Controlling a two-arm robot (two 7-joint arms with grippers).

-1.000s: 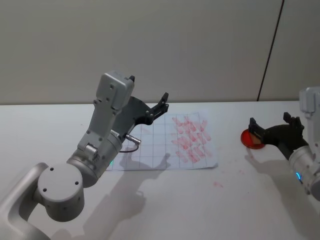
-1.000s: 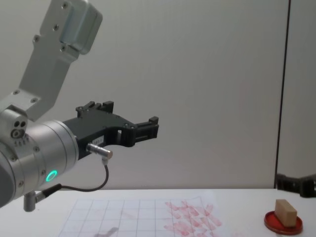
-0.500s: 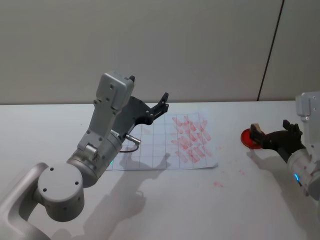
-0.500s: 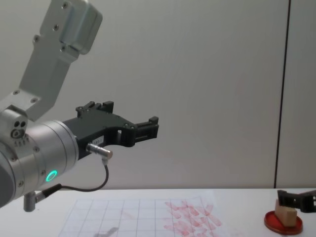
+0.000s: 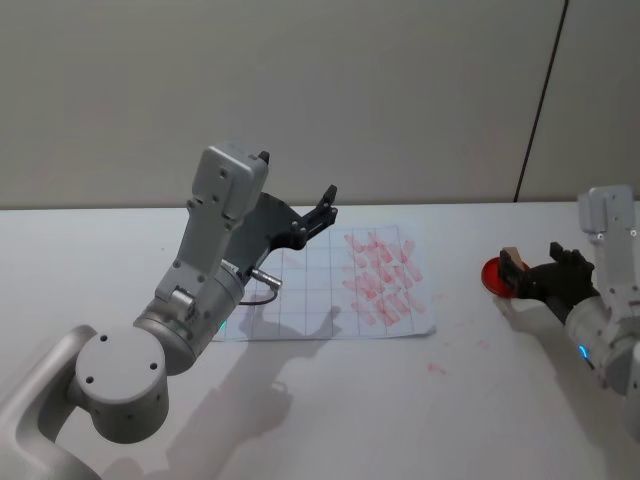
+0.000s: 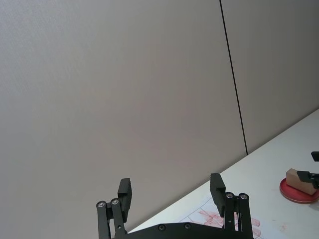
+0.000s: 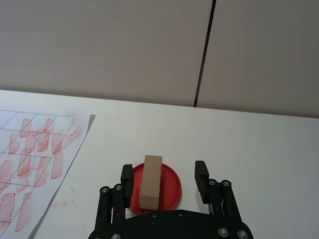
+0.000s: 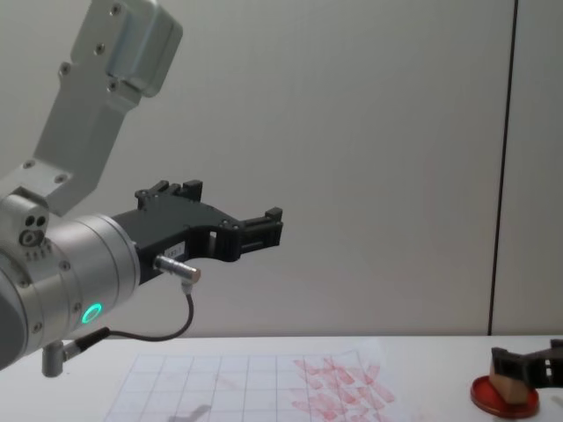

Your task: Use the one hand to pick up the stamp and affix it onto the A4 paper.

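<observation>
Stamp (image 7: 150, 181): tan wood-coloured block, resting on the red dish (image 7: 172, 175). The dish sits on the counter (image 5: 400, 400) toward its right edge, closer to the far edge than the near one, and well apart from the A4 paper (image 5: 320, 300).

Right end effector (image 7: 164, 172): low over the dish, fingers spread wide, one on each side of the stamp. Right wrist view shows a gap between the block and each finger, so no contact on either side. The finger on the paper side stands closer to the block than the other. Chest view has the fingers at the stamp's own height, just above the dish rim.

A4 paper: flat on the counter, long side running along the far edge. Faint grey grid across the sheet; the cluster of red-pink rectangular marks fills the end nearest the dish. A few red smudges lie on the bare counter between paper and dish.

Left end effector (image 6: 170, 181): raised well above the paper's unmarked end, fingers wide apart, nothing between them, pointing toward the far wall.
</observation>
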